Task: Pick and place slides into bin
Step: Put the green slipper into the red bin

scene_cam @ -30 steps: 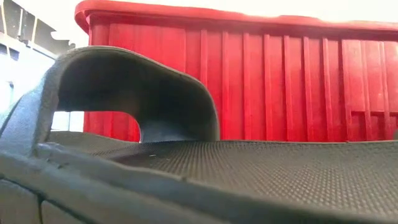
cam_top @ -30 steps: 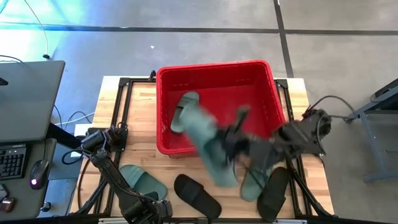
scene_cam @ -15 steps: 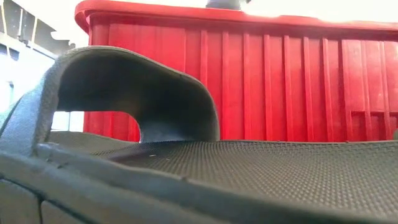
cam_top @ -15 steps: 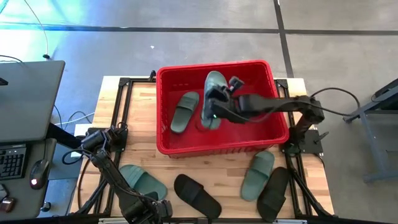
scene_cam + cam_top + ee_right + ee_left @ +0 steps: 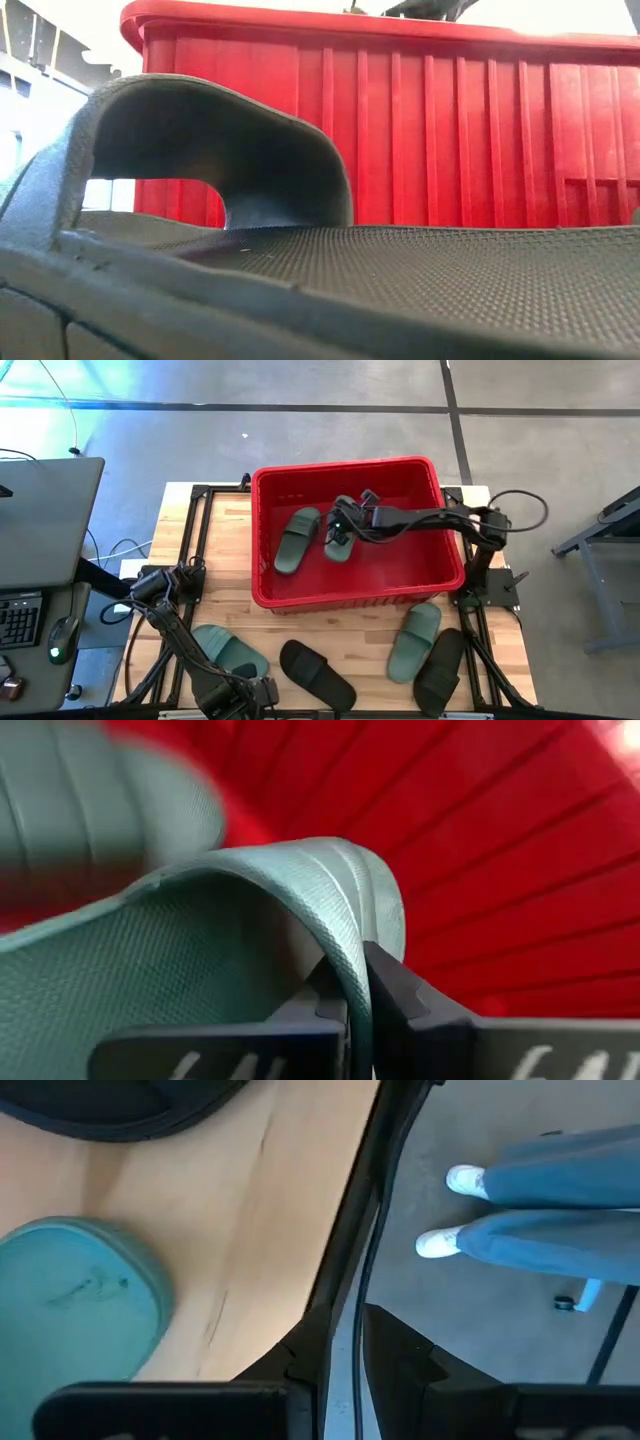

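Note:
The red bin point(image 5: 440, 560) stands at the table's middle back. One green slide point(image 5: 296, 540) lies on its floor. My right gripper point(image 5: 345, 523) reaches into the bin from the right, shut on a second green slide point(image 5: 338, 544) beside the first. On the table in front lie a green slide point(image 5: 228, 652), a black slide point(image 5: 316, 674), another green slide point(image 5: 413, 642) and another black slide point(image 5: 440, 670). My left gripper point(image 5: 243, 696) waits open at the near edge, touching nothing. The low view shows the black slide point(image 5: 300, 280) close up before the bin wall point(image 5: 450, 130). My right gripper pinches the green slide's strap at its edge point(image 5: 352, 970), one finger point(image 5: 320, 1000) under the strap and one finger point(image 5: 405, 995) outside it. The fingers come slanting down from the table's right. The slide hangs low in the bin; I cannot tell whether it touches the floor.
The left wrist view shows the bare wooden table top point(image 5: 260, 1230), a green slide's end point(image 5: 70, 1295), the black table frame point(image 5: 350, 1230) and a person's legs and white shoes point(image 5: 465, 1180) on the floor beyond the near edge. A monitor and keyboard point(image 5: 40, 530) stand left of the table.
My right gripper has carried the green slide from above the bin's near wall up and toward the far edge over the bin, then down into it beside the other green slide. The gripper has stayed shut on the strap.

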